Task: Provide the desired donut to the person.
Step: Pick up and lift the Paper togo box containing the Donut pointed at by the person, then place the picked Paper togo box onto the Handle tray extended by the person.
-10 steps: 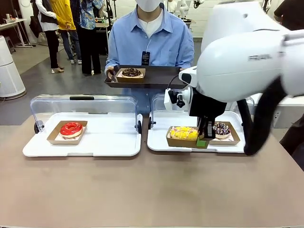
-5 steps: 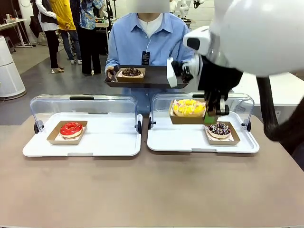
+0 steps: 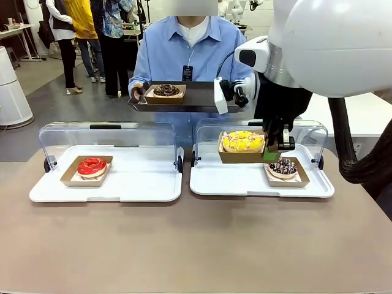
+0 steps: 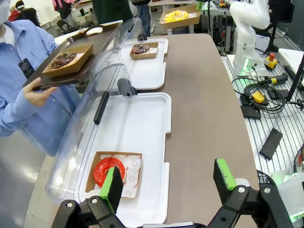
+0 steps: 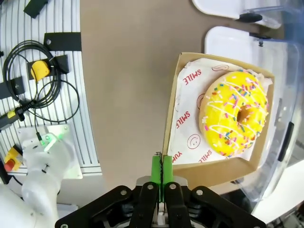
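The right gripper [image 3: 271,154] hangs above the right white tray [image 3: 233,180], jaws pinched tight on the wall of a cardboard box [image 5: 216,164] holding the yellow sprinkled donut [image 3: 243,141], seemingly level. The left gripper [image 4: 168,183] gapes wide off to the side.

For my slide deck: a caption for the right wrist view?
Right claw shut on the edge of a cardboard tray carrying a yellow sprinkled donut.

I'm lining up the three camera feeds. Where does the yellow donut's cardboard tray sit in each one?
Front view: yellow donut's tray right of centre, lifted above the right white tray.
Left wrist view: top centre, far off.
Right wrist view: right half, edge pinched by the right gripper.
Shared landmark: the yellow donut.
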